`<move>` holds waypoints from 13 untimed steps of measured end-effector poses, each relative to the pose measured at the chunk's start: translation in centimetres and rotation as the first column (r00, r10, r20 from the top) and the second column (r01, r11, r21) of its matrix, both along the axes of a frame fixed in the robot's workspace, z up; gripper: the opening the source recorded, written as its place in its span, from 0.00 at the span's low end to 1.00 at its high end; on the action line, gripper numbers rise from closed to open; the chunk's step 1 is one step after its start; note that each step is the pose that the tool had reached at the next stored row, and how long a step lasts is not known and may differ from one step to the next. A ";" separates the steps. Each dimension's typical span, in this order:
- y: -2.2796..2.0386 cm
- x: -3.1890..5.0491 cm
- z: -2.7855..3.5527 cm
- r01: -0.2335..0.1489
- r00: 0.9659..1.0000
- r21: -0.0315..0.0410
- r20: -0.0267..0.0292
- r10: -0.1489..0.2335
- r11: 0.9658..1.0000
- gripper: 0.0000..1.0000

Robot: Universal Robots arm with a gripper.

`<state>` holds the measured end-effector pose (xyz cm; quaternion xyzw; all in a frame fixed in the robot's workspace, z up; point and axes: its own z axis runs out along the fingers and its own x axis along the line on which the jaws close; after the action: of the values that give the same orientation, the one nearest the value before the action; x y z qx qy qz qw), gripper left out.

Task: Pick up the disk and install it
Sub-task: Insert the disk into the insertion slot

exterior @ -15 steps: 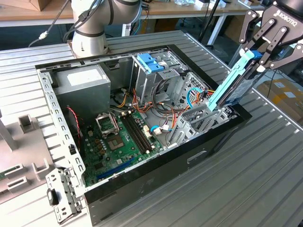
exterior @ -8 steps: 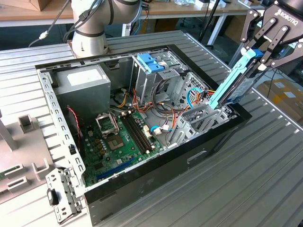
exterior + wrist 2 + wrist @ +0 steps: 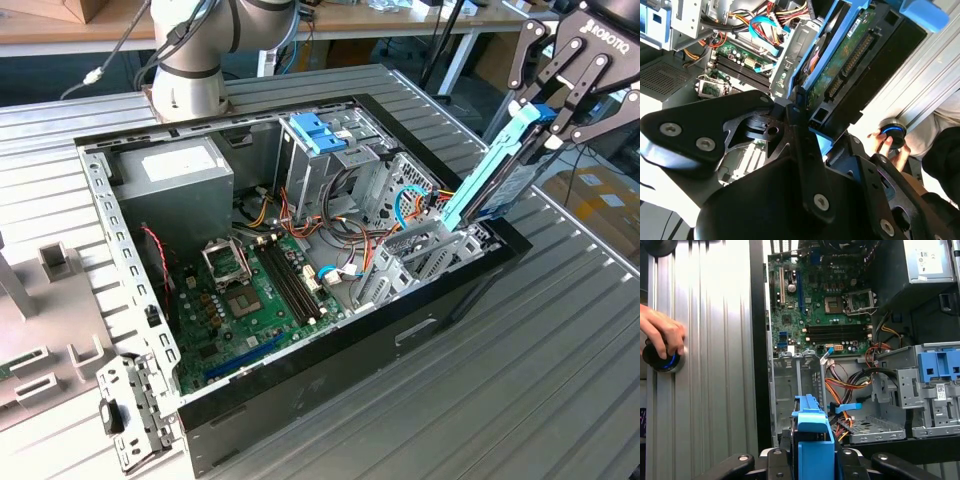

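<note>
Gripper (image 3: 545, 112) clenched on disk (image 3: 492, 180) at its top end. Disk hangs tilted over the case (image 3: 300, 390) rim, lower end just at grey bay (image 3: 425, 250). Prob. best: keep rails square w/ bay, ease down slow, mind cables (image 3: 372, 250). Disk: dark body, bright blue rails + tab.

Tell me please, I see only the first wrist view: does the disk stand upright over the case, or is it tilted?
Observer: Tilted. In the exterior view the disk leans. Its upper end is clamped in the pincer, and its lower end is at the rim of the case, on the exterior view's right.
Operator: Which face of it does the other wrist camera see?
Observer: In the second wrist view its underside shows, with a green circuit board and a long connector row beside it.
</note>
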<state>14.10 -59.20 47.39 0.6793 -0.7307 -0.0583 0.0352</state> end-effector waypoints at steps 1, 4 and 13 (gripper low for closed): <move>0.00 -0.06 -0.01 0.000 1.000 0.000 0.000 0.000 1.000 0.37; 0.00 -0.18 0.00 0.000 1.000 0.000 0.000 0.000 1.000 0.37; 0.00 -0.88 -0.01 0.000 1.000 0.000 0.000 0.000 1.000 0.37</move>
<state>13.22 -59.20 47.38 0.6793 -0.7307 -0.0583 0.0352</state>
